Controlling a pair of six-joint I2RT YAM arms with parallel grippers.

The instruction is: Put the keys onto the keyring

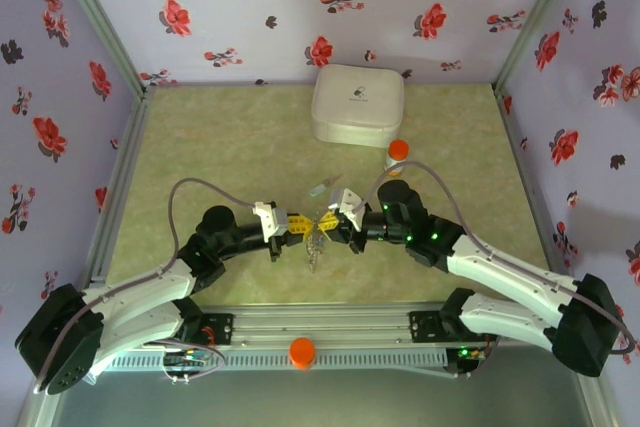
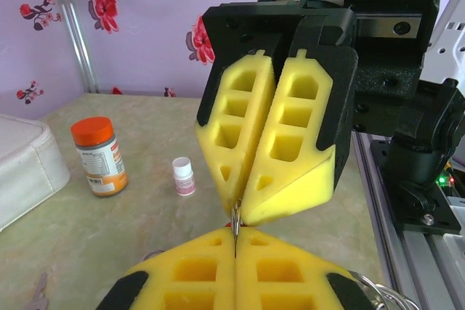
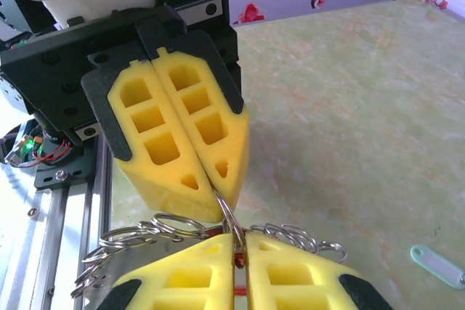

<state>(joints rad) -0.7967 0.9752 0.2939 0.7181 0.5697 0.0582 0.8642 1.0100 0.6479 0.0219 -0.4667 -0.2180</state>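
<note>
Two arms rise from the lower corners of the top view, either side of an orange knob (image 1: 302, 351) on the base rail, and meet tip to tip at frame centre above the mottled green table (image 1: 210, 147). Left gripper (image 1: 303, 226): yellow foam pads pressed flat together, pinching a thin silvery wire loop, the keyring (image 3: 229, 214), at their very tips. Right gripper (image 1: 333, 223): pads likewise closed narrow on the same loop from the opposite side, so that the keyring spans the small gap between the two pairs of tips and is held off the table. In the right wrist view a bunch of small silvery rings (image 3: 156, 229) fans out to the left and right of the seam, just beside that gripper's pads at the lower edge of the frame; a speck of red shows in the seam itself, too small to identify. In the top view this bunch hangs just below the meeting point; individual keys cannot be told apart there. Pale key tag (image 3: 438, 264): lying flat on the table at the lower right of the right wrist view, apart from both grippers. Farther back, in the left wrist view, a tiny white-capped vial (image 2: 184, 177) stands upright near an orange-capped bottle (image 2: 98, 156), also upright. White rounded box (image 1: 357, 105): against the floral rear wall, upper centre of the top view.
</note>
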